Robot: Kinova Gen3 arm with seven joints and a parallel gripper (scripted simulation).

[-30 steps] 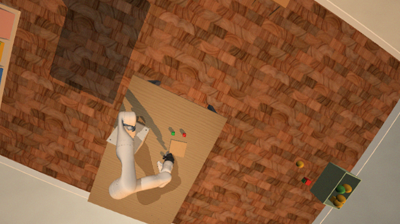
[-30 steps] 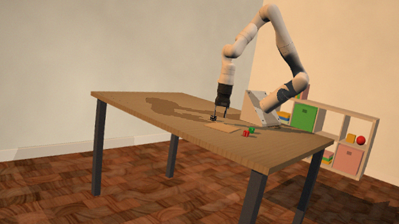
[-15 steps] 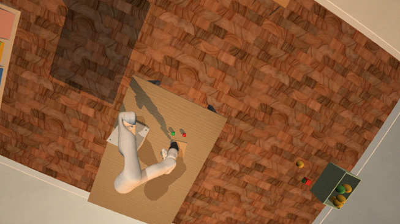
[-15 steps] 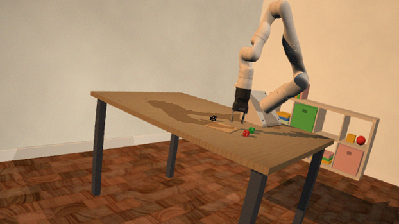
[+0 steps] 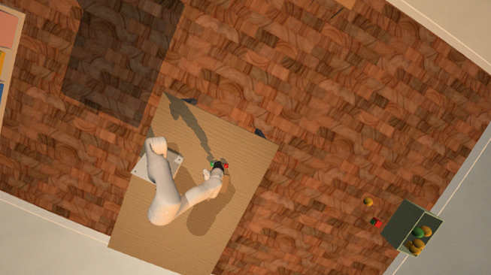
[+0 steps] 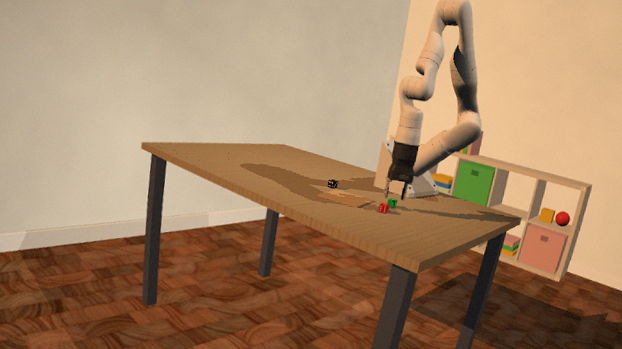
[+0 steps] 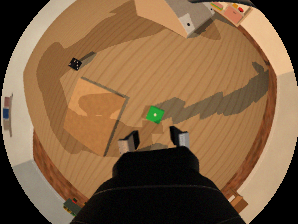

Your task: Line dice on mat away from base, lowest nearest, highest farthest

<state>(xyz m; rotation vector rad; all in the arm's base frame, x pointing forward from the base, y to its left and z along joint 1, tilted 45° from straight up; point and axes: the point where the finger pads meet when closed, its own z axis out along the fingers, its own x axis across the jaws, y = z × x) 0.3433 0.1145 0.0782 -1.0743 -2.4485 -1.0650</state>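
Note:
A tan mat [image 5: 225, 182] [image 6: 345, 197] [image 7: 94, 136] lies on the table, partly shadowed. A green die [image 6: 392, 202] [image 7: 155, 114] stands on the table beside the mat, one pip on top. A red die [image 5: 225, 165] [image 6: 383, 207] stands off the mat, farther from the base than the green one; it is hidden in the wrist view. A black die [image 6: 332, 183] [image 7: 75, 63] with white pips lies off the mat's other side; the arm hides it in the top view. My gripper [image 5: 218, 163] [image 6: 394, 196] [image 7: 154, 134] is open and empty, above the table near the green and red dice.
The robot's base [image 5: 177, 161] [image 7: 192, 24] stands at one table edge, on the green die's side away from the red die. The wooden table [image 5: 146, 222] [image 6: 250, 164] [image 7: 215, 65] has its far edge beyond the red die. Shelves and a toy bin stand off the table.

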